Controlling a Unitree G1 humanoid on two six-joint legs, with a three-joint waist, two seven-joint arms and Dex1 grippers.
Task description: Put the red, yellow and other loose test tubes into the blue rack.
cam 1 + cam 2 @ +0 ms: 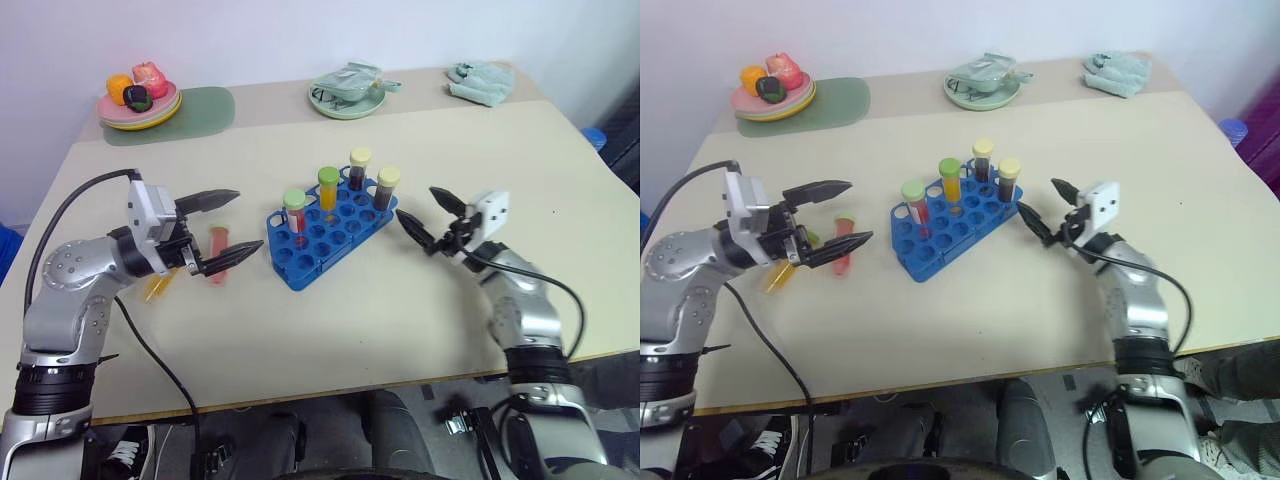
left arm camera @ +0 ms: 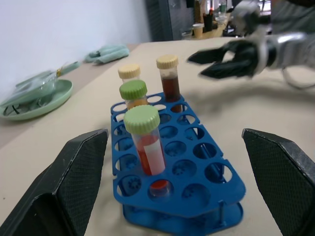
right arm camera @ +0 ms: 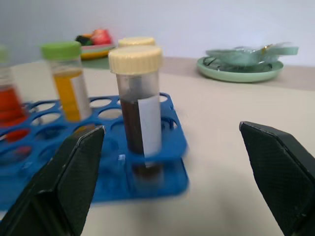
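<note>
Two claws spread wide and empty, either side of the blue rack.

Right claw [image 1: 428, 218]: fingers fully apart, holding nothing, just beside the rack's near corner where a dark brown tube [image 1: 386, 188] with a pale yellow cap stands seated. Left claw [image 1: 228, 228]: equally wide, empty, on the rack's other side, one finger passing above a loose red tube [image 1: 218, 254] lying flat on the tabletop [image 1: 400, 320]; an orange-yellow tube [image 1: 158, 288] lies further out from the rack, partly under the arm. Blue rack [image 1: 330, 235]: glossy moulded plastic, grid of round holes, four capped tubes upright. Handling judgement: close across the red tube's smooth round body near its middle, turn it upright, lower it straight into a free hole.
</note>
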